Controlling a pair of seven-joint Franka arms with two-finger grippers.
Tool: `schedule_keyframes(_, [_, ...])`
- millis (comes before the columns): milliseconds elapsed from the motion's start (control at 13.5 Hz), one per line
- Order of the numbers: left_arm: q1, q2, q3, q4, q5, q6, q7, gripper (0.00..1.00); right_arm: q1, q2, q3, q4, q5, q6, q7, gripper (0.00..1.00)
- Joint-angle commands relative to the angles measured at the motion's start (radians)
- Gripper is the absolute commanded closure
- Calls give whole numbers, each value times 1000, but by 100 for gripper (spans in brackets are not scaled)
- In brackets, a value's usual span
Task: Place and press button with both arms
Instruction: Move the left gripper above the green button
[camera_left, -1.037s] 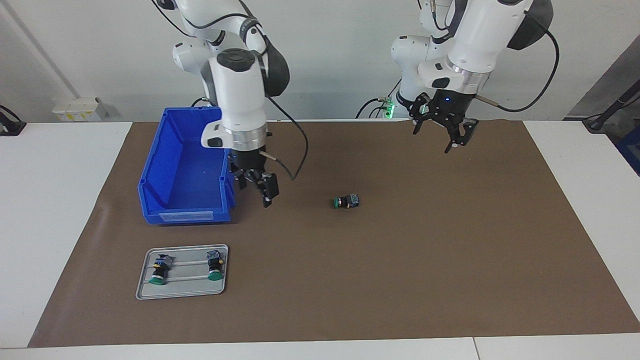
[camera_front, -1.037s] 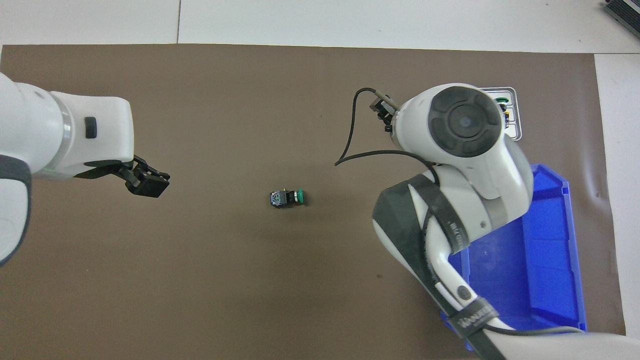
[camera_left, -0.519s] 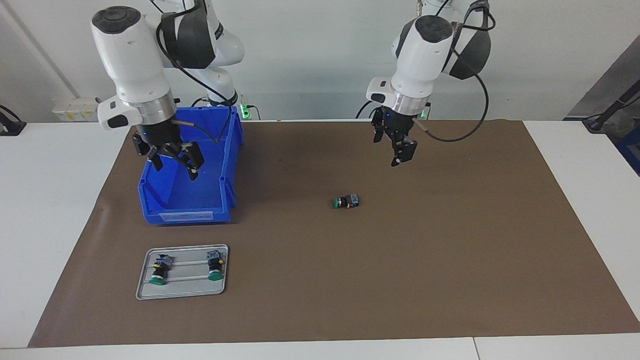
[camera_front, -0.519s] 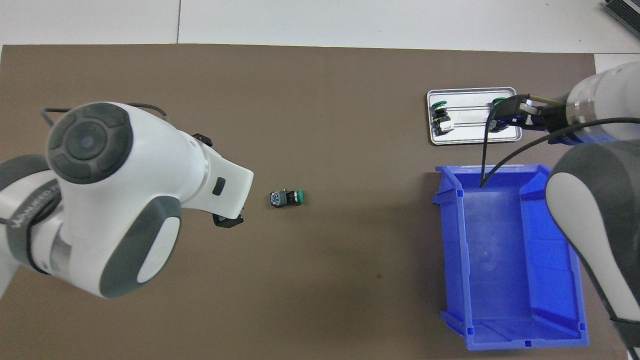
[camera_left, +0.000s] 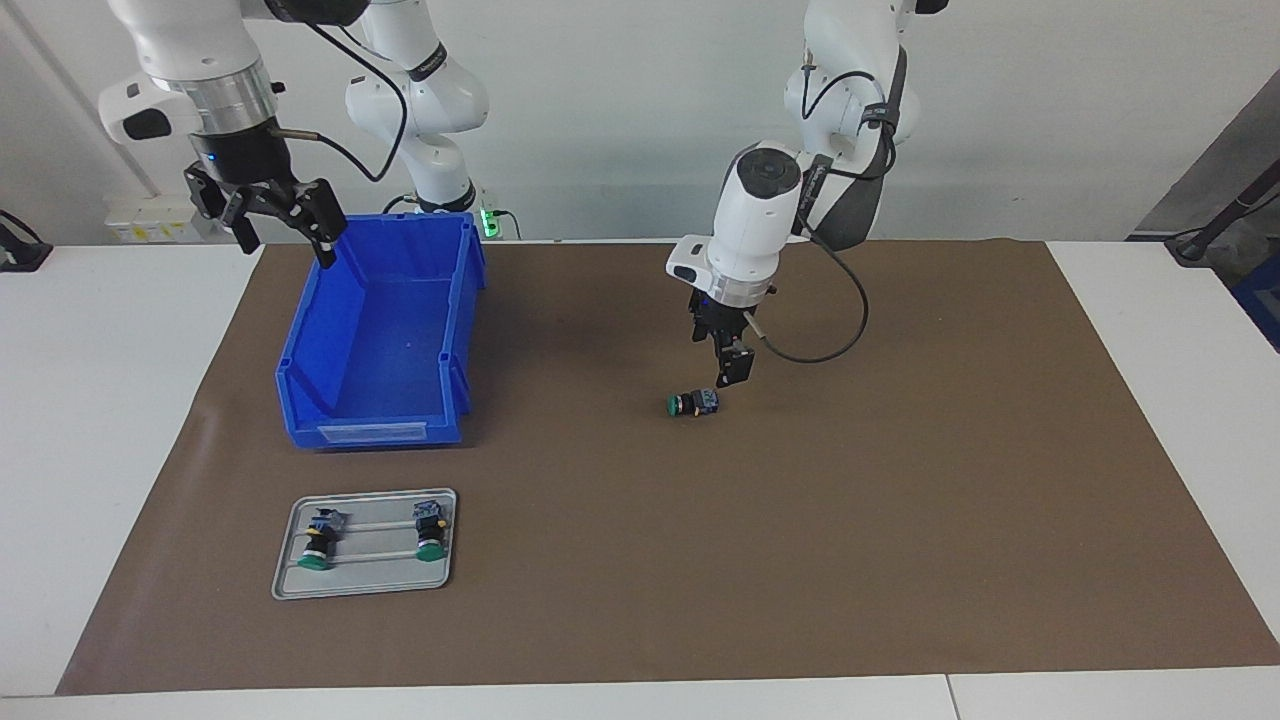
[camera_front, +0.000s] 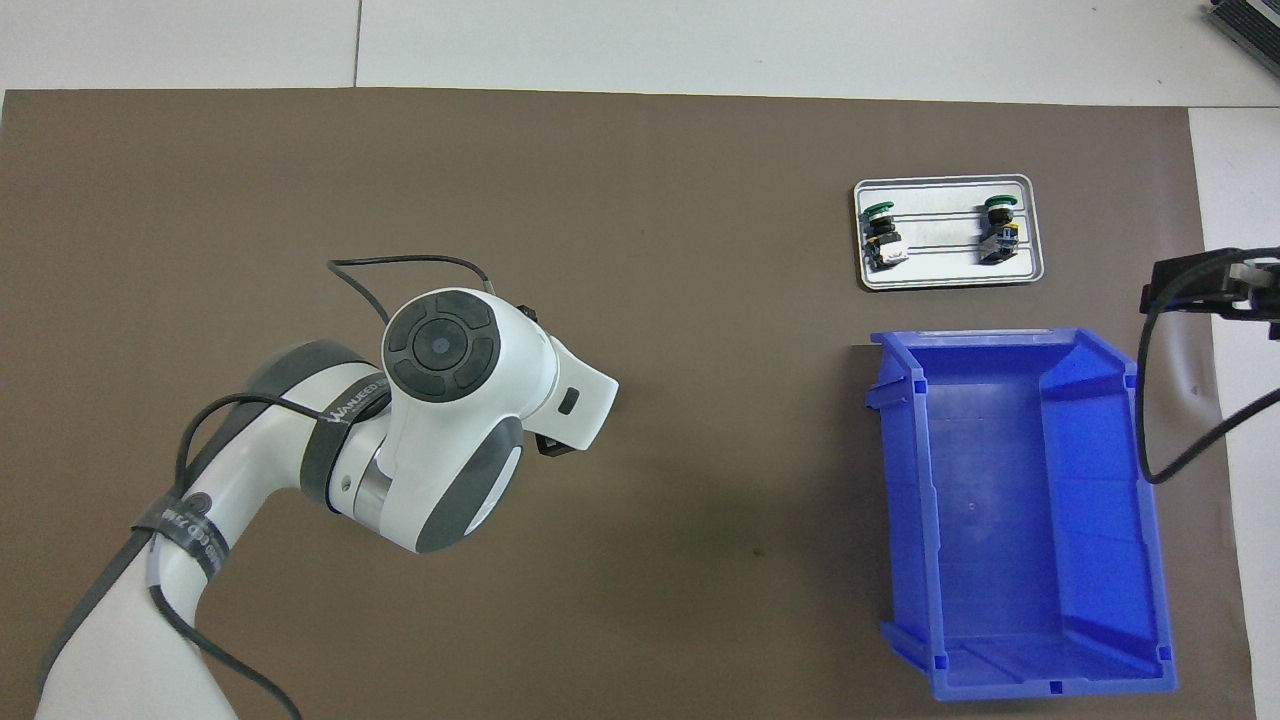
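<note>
Left claw (camera_left: 728, 372) descended, open, over one button (camera_left: 693, 403); right claw (camera_left: 270, 210) open; two in tray (camera_left: 290, 585).

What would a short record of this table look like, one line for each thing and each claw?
loose button: lying on its side on the brown mat, mid-table
left gripper: open, just above the loose button, not gripping it
right gripper: open, raised over the blue bin's corner
blue bin: empty, toward the right arm's end
metal tray: farther from the robots than the bin
tray buttons: two, lying on the tray
</note>
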Motion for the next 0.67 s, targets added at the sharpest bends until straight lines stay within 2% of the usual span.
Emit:
schedule_keyframes(0, [-27,108,18,79,1,33,-14,3,-27,18,2,6,21,-28,-66,0])
schedule_keyframes(74, [-39,145,20,108,1,39,-30,3,-25,18,2,-3,28,-20,-59,0])
schedule_keyframes(296, [-41,185,18,122,1,62,-29,3,-13,7,7,-27,33,-15,-45,0])
schedule_keyframes(593, [-56,215,15,101,1,115,-30,5,-14,-5,7,-46,51,-26,-42,0])
